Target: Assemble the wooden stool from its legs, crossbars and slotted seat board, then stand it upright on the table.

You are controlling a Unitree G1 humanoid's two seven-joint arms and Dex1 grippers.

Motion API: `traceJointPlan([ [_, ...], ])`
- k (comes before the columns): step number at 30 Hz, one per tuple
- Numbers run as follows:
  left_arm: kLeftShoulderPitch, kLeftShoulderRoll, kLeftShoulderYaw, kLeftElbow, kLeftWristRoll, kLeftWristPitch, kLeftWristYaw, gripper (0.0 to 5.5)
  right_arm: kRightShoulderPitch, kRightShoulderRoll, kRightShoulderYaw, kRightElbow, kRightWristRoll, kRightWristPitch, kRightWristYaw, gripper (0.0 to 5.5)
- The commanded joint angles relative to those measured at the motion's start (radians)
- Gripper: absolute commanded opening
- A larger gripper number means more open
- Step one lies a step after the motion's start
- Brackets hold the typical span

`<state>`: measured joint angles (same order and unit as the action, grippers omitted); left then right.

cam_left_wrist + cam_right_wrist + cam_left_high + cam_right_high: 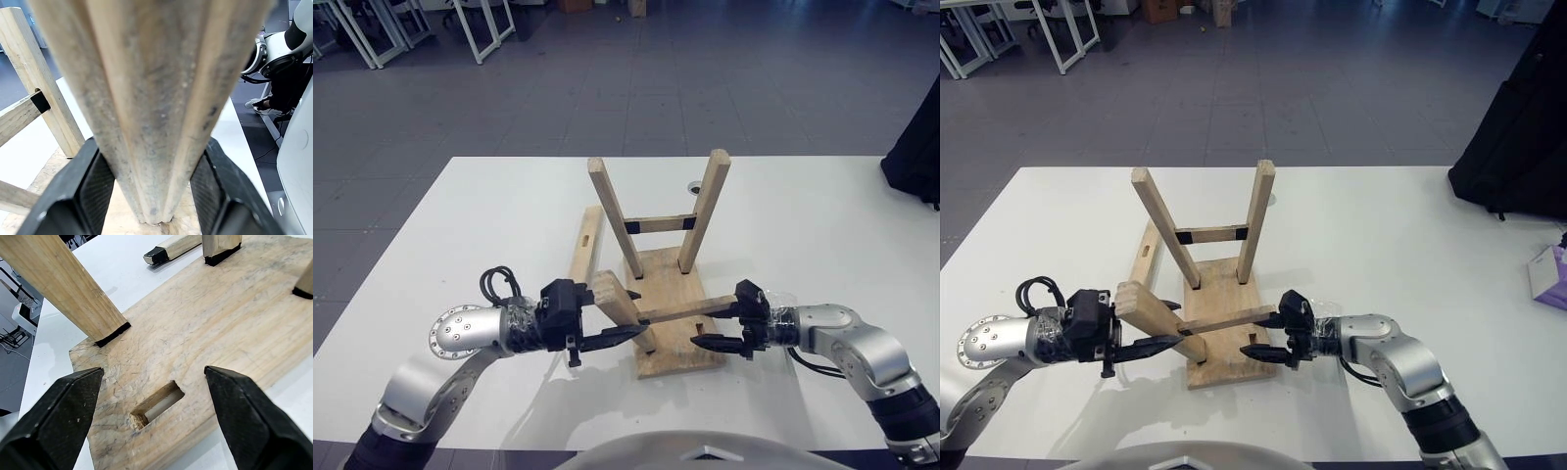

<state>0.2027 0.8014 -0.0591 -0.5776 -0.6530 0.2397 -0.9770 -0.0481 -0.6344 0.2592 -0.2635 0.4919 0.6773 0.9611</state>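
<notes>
Nearest us, low right of frame, our right claw (152, 372) hangs with its fingers apart over the empty slot (156, 404) in the seat board (234, 318). Low left, our left claw (154, 191) is clamped on a tilted leg (146, 98) set in the board, its crossbar (680, 310) pointing right. We should let go of that leg and fetch the loose leg (585, 245), centre left, so it meets crossbar and slot together.

black fabric bag (1518, 127) on white table's (1381, 225) far right part; small purple box (1549, 277) at table's right edge
</notes>
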Motion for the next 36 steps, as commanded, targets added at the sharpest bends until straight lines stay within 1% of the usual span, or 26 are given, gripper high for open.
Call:
traceJointPlan([
  [1,0.099,0.080,-0.094,0.106,0.137,0.094,-0.016,2.03,0.010,-0.013,0.024,0.029,-0.041,0.030,-0.024,3.80],
  [2,0.093,0.078,-0.092,0.110,0.140,0.093,-0.004,2.03,0.012,-0.012,0.026,0.029,-0.040,0.028,-0.021,3.80],
  [3,0.085,0.074,-0.089,0.114,0.136,0.096,0.008,2.32,0.013,-0.012,0.026,0.026,-0.038,0.029,-0.022,3.80],
  [5,0.068,0.057,-0.071,0.111,0.107,0.117,0.022,2.68,0.014,-0.011,0.022,0.021,-0.037,0.026,-0.027,3.80],
  [9,0.055,0.047,-0.045,0.104,0.128,0.132,0.030,3.39,0.009,-0.004,0.009,0.015,-0.023,0.029,-0.034,3.80],
  [12,0.054,0.040,0.000,0.103,0.117,0.137,0.049,3.78,0.006,-0.005,0.004,0.013,-0.018,0.030,-0.037,3.80],
  [13,0.055,0.034,0.033,0.108,0.109,0.135,0.063,3.98,0.005,-0.005,0.004,0.014,-0.018,0.029,-0.037,3.80],
  [16,0.031,-0.016,0.194,0.140,0.038,0.126,0.125,3.98,0.009,-0.003,0.005,0.025,-0.024,0.019,-0.036,3.80],
  [19,-0.028,-0.072,0.373,0.117,-0.160,0.160,0.191,3.98,0.015,-0.003,0.000,0.017,-0.022,0.022,-0.044,3.80],
  [21,-0.064,-0.087,0.458,0.077,-0.280,0.173,0.220,3.98,0.019,0.003,0.001,0.022,-0.025,0.016,-0.050,3.80],
  [22,-0.091,-0.090,0.479,0.058,-0.325,0.181,0.246,3.98,0.021,0.006,0.002,0.026,-0.026,0.011,-0.052,3.80],
  [24,-0.186,-0.097,0.465,-0.041,-0.471,0.208,0.336,3.98,0.026,0.014,0.006,0.038,-0.032,-0.001,-0.056,3.80],
  [27,-0.333,-0.103,0.370,-0.182,-0.637,0.244,0.479,3.98,0.016,0.025,0.017,0.048,-0.039,-0.009,-0.061,3.80],
  [29,-0.422,-0.092,0.298,-0.214,-0.684,0.289,0.579,3.98,0.014,0.030,0.025,0.055,-0.048,-0.019,-0.062,3.80],
  [31,-0.466,-0.080,0.255,-0.227,-0.801,0.318,0.646,3.98,0.016,0.034,0.031,0.055,-0.054,-0.023,-0.064,3.80],
  [33,-0.429,-0.053,0.187,-0.227,-0.824,0.389,0.655,3.98,0.020,0.039,0.034,0.051,-0.056,-0.023,-0.068,3.80],
  [34,-0.382,-0.035,0.149,-0.228,-0.807,0.427,0.631,3.98,0.023,0.042,0.038,0.048,-0.057,-0.023,-0.072,3.80],
  [36,-0.242,-0.013,0.034,-0.202,-0.713,0.497,0.571,3.98,0.026,0.043,0.048,0.046,-0.062,-0.025,-0.075,3.80],
])
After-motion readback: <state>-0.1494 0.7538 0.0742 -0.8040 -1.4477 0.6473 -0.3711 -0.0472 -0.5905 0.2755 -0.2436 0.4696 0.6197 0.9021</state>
